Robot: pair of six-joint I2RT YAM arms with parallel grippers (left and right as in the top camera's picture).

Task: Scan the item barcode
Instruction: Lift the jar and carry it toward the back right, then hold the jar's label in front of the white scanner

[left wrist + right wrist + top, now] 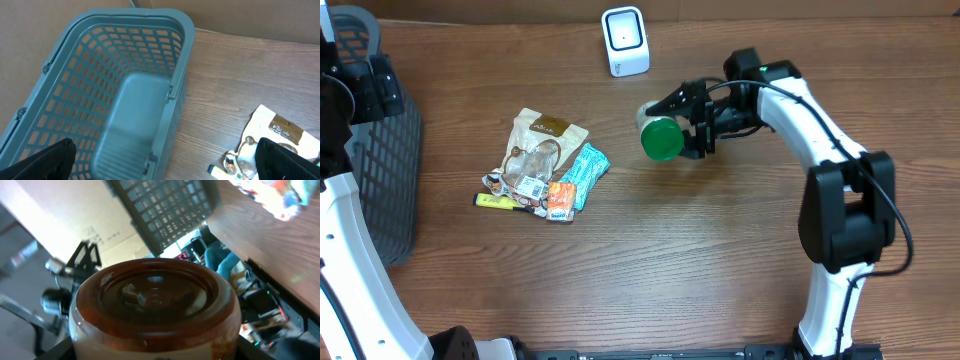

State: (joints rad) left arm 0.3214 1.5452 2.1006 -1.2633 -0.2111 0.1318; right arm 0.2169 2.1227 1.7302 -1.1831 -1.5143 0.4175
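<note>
Gripped a green-lidded jar (662,139) in the right gripper (692,122), jaws clamped on its body, lid tilted up toward the overhead camera. Held it over the desk (720,270), near the white scanner (625,40) but apart from it. Caught the jar's brownish round end close up in the right wrist view. Held the left gripper (160,172) spread wide above the grey basket (125,75) at the desk's left side. Noted a heap of snack packets (545,165) between basket and jar

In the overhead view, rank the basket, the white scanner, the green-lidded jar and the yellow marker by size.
1. basket
2. white scanner and green-lidded jar, too alike to rank
3. yellow marker, smallest
</note>
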